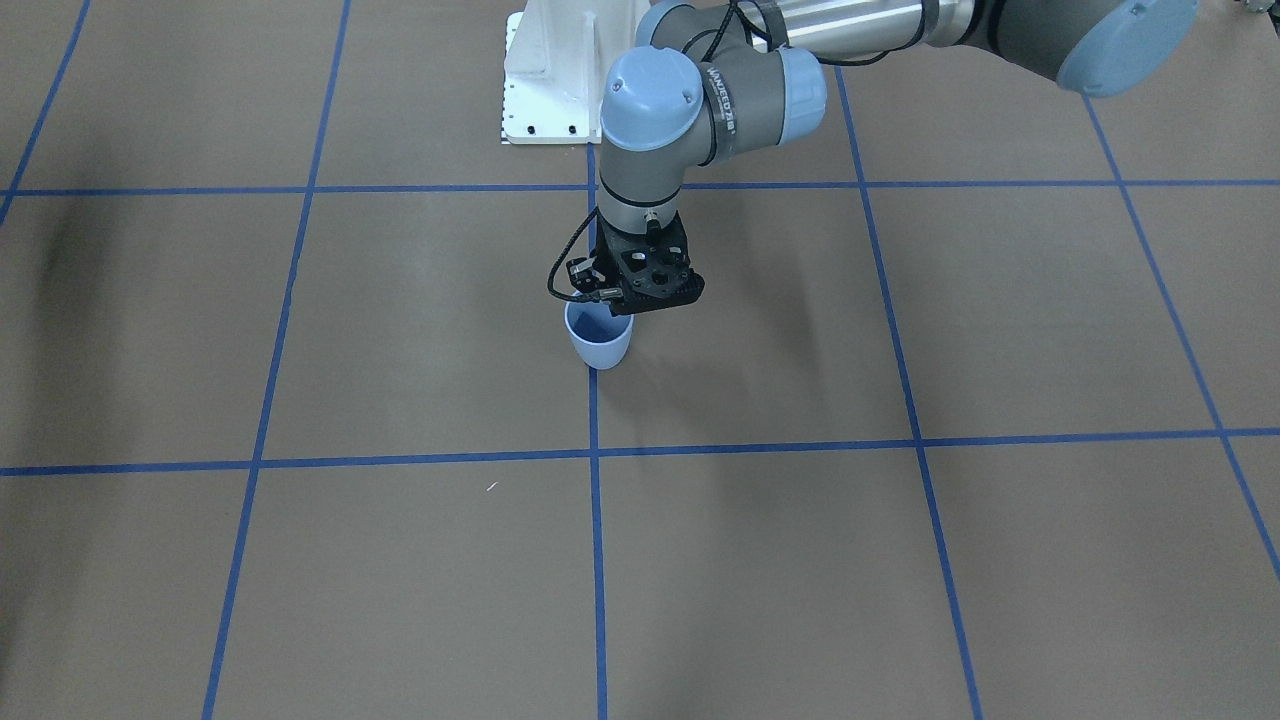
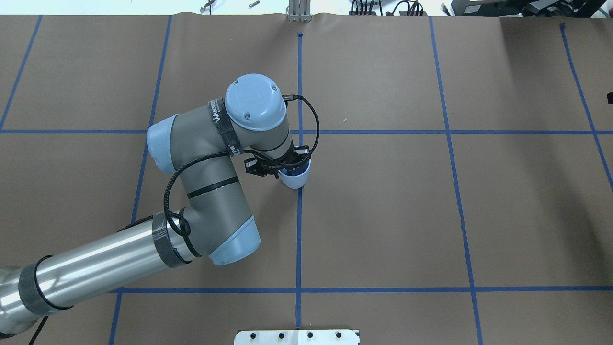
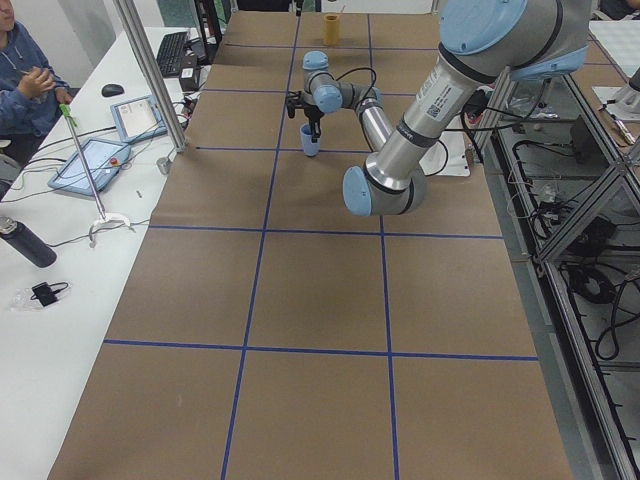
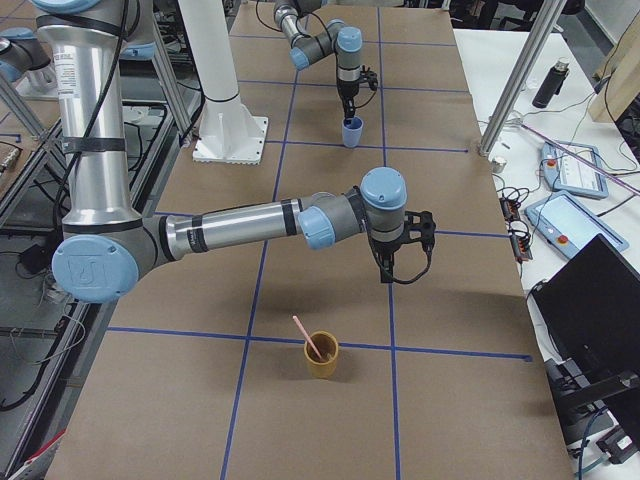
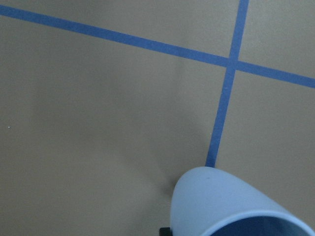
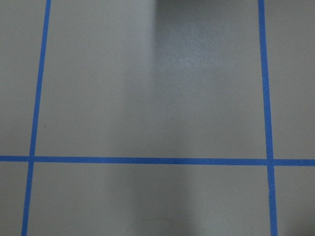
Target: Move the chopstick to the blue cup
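Note:
The blue cup (image 1: 600,345) stands upright on the brown table at a blue tape line; it also shows in the overhead view (image 2: 295,179) and fills the bottom of the left wrist view (image 5: 221,201). My left gripper (image 1: 615,300) points down right at its rim, with its fingertips hidden, so I cannot tell open from shut. One pale pink chopstick (image 4: 305,335) leans in a brown cup (image 4: 321,357) far off. My right gripper (image 4: 388,275) hangs above the table a little beyond that brown cup. It shows only in the exterior right view, so I cannot tell its state.
The white robot base plate (image 1: 545,80) sits behind the blue cup. An operators' desk with tablets (image 3: 90,165) and metal posts (image 3: 150,70) runs along the table's far side. The right wrist view shows only bare table and tape lines.

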Controlling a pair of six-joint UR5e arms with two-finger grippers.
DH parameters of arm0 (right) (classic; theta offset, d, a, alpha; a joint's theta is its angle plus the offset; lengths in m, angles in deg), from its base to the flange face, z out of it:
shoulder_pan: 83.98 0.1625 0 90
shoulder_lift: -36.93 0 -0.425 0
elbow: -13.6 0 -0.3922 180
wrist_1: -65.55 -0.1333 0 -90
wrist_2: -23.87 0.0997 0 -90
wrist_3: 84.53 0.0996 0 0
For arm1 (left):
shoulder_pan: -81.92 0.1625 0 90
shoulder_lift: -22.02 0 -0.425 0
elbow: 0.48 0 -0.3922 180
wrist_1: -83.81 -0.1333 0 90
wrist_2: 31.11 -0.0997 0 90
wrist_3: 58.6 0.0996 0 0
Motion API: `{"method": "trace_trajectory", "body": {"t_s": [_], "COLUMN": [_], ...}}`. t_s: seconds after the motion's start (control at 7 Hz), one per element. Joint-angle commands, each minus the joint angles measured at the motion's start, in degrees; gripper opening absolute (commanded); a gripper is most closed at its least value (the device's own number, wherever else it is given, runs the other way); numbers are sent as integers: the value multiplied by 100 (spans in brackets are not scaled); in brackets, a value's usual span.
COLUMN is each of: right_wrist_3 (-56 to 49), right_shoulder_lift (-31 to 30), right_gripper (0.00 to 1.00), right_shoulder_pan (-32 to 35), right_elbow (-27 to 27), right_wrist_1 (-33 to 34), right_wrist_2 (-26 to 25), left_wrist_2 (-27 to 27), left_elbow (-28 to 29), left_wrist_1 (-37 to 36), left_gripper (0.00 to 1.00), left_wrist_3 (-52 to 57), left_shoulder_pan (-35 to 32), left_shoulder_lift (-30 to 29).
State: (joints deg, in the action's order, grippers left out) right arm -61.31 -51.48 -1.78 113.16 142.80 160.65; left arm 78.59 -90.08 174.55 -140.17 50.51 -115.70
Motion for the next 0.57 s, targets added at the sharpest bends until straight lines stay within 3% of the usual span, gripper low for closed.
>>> {"method": "trace_trajectory", "body": {"t_s": [0.0, 0.29, 0.43], "right_wrist_3": [-132, -475, -493], "right_shoulder_lift": [-350, -1296, -1797], "right_gripper": [100, 100, 98], "right_shoulder_pan": [329, 899, 911], "right_elbow": [89, 518, 651], "right_wrist_1": [-25, -17, -25], "right_wrist_2": [24, 138, -35], "left_wrist_2": [521, 895, 922], "left_elbow": [-791, -2003, -2131], "left_wrist_1": [58, 32, 32], "left_gripper": [98, 98, 98], "left_wrist_3": [-174, -323, -342], "left_shoulder_pan": [-425, -935, -972], "left_shoulder_lift": [287, 936, 1009]}}
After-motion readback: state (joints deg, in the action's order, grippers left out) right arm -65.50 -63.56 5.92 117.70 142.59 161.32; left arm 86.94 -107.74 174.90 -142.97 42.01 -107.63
